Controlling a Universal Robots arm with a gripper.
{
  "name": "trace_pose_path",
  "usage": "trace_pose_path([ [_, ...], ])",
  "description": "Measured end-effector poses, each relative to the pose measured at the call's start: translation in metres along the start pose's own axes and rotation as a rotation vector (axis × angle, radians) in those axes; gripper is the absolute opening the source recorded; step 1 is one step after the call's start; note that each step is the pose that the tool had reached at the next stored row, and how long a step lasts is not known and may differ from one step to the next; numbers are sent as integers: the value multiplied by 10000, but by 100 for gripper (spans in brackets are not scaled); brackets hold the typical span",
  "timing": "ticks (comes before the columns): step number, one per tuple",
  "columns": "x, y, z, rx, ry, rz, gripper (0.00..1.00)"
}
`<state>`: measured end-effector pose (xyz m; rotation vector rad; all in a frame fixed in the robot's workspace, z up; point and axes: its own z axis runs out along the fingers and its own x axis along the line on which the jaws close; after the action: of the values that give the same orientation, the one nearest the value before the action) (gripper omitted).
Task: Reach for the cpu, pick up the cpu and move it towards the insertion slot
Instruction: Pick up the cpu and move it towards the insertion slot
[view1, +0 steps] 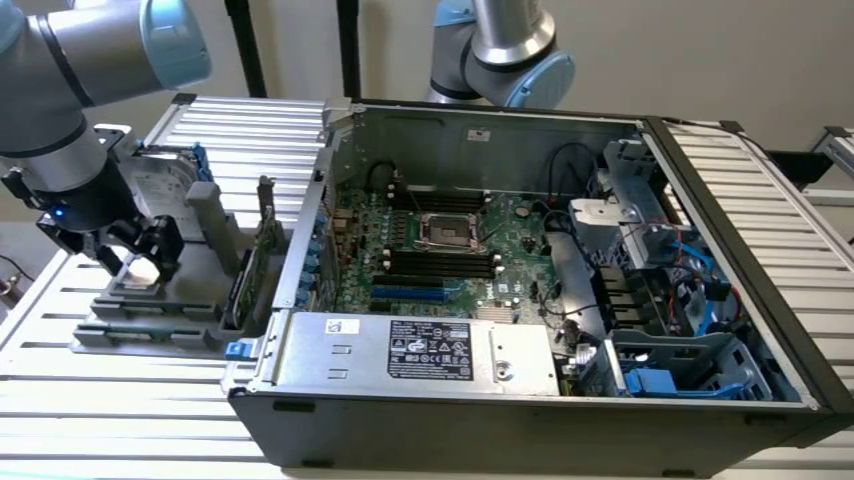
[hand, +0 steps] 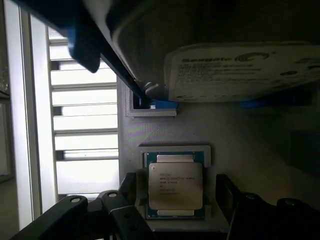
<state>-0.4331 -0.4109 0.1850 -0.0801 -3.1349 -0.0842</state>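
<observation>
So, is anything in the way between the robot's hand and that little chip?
Nothing visible is. The chip lies bare in its recess in the grey holder. The hand hangs right over it, open, with its fingers on either side and a gap to each.

In the wrist view the hard drive (hand: 240, 70) runs off the picture's edge, and so do the fingers (hand: 226, 197) flanking the cpu (hand: 175, 186). The cpu's printed lettering is too small to read.
</observation>
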Motion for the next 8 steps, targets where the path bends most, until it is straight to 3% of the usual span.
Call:
trace_pose_path([
  [4,0,0,-1,1,2,0,74],
  [6,0,0,-2,1,2,0,64],
  [8,0,0,-2,1,2,0,64],
])
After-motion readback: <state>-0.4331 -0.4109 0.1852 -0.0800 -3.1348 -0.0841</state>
